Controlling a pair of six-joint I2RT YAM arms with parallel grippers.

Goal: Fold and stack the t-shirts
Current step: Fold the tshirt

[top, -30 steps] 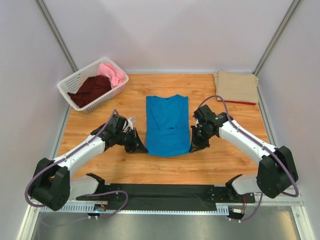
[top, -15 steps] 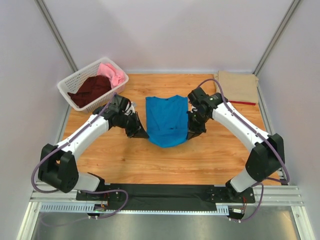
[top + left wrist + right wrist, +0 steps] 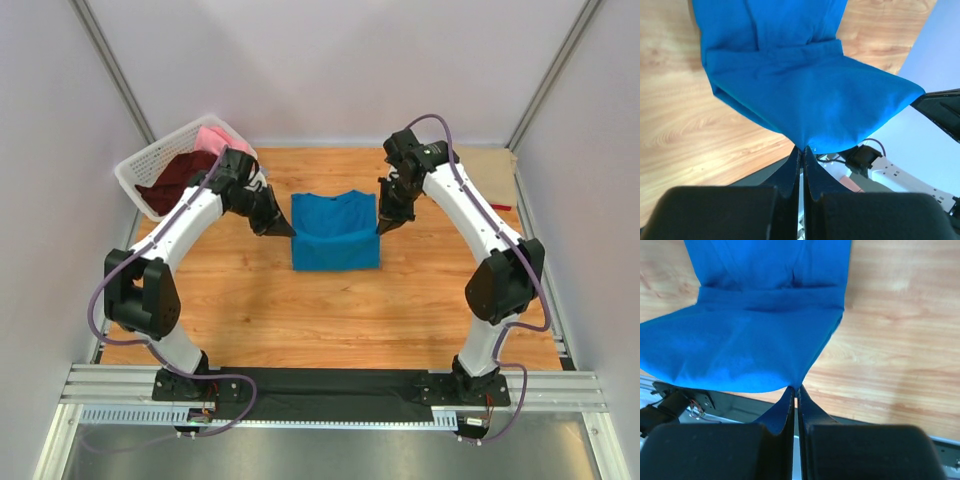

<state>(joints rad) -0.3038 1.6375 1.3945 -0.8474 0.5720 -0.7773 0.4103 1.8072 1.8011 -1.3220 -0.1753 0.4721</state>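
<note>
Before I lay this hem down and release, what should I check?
1. Left gripper jaws shut on the blue shirt's corner: ok.
2. Right gripper jaws shut on the other corner: ok.
3. Raised hem level between the two: ok.
4. Hem over the collar end: not ok, it hangs short of it.
5. Folded edge flat on the table: ok.
6. Left arm clear of the basket: cannot tell, they overlap from above.
</note>
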